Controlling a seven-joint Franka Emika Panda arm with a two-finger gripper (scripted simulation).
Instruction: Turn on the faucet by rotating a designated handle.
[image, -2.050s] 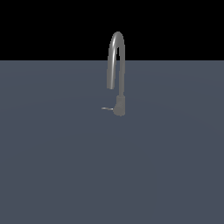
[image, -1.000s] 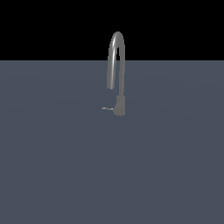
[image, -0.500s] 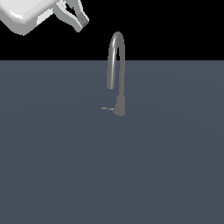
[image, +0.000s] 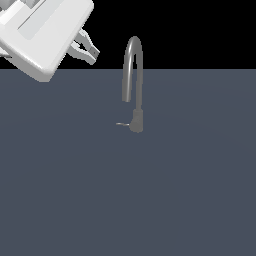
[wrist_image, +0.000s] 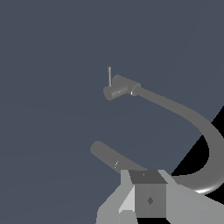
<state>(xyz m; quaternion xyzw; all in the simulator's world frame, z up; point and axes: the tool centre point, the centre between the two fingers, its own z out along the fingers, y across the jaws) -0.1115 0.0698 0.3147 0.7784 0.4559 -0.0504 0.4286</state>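
While the end effector (image: 89, 48) sits in the upper left of the exterior frame, high above the tabletop (image: 190, 190), the faucet (image: 133, 85) stands near the frame's centre, well apart from it; the handle (image: 123, 124) lies lower still, down and to the exterior view's right of the fingertips, at the foot of the faucet; its long axis runs roughly level, a thin rod sticking out of the short base towards the exterior view's left, so its free tip is the part nearest the arm's side of the scene. In the exterior view the two fingers (image: 81, 37) meet at their tips, so the end effector reads as closed and holding nothing; nothing touches the faucet. From the wrist view the handle (wrist_image: 109, 76) appears as a slim pin rising off the base, with the gooseneck curving away from the base and round towards the camera; the spout's open end lies between the camera and the base, so I judge that a straight descent risks brushing the spout; the approach likely needs to drop beside the gooseneck and come at the rod's free end, across its length, so that a sideways push can swing it about the base.
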